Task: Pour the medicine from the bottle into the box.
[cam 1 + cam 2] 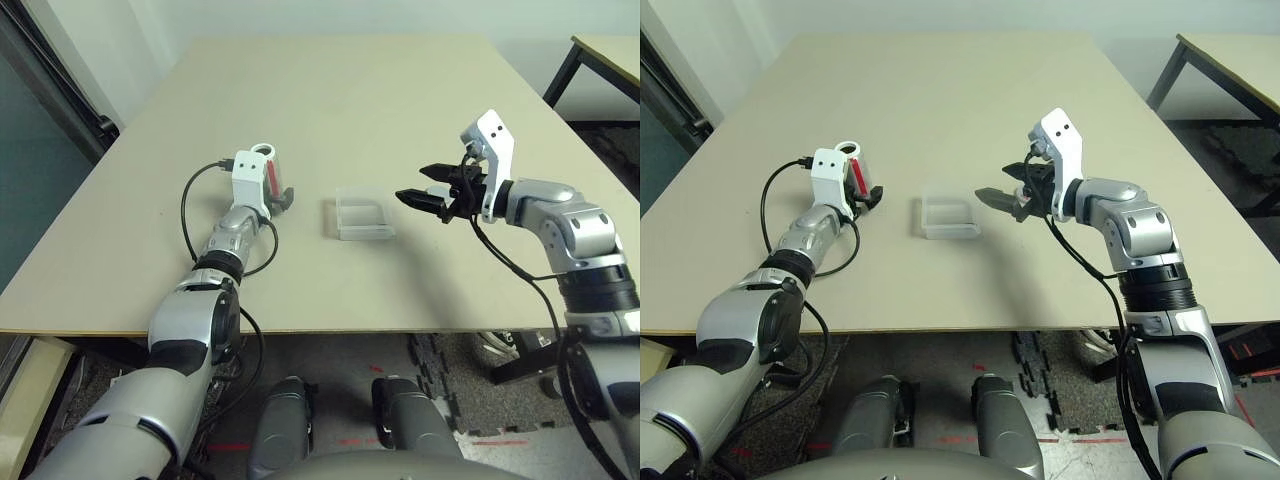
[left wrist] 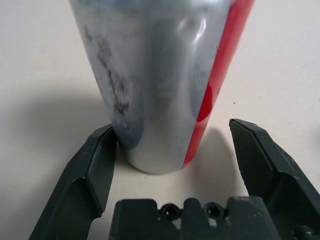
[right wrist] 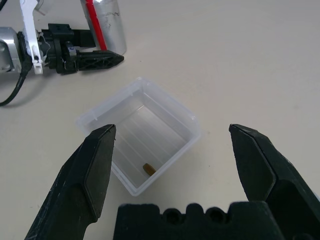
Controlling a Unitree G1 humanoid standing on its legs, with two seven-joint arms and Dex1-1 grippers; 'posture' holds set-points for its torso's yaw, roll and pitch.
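Right wrist view: one bottle point(image 3: 107, 25), one box point(image 3: 142, 132), one pill point(image 3: 148, 169).

Bottle point(image 1: 268, 172) stands between open left claw point(image 1: 281, 197).

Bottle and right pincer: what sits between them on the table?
The clear box, seen in the left eye view: the bottle stands on one side of it, the open right pincer hovers on the other.

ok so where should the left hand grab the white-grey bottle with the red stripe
Around the lower body of the white-grey cylindrical bottle with the red stripe, coming in level from the robot's side. It stands upright on the table, and the open left hand already has a finger on either side of its round wall.
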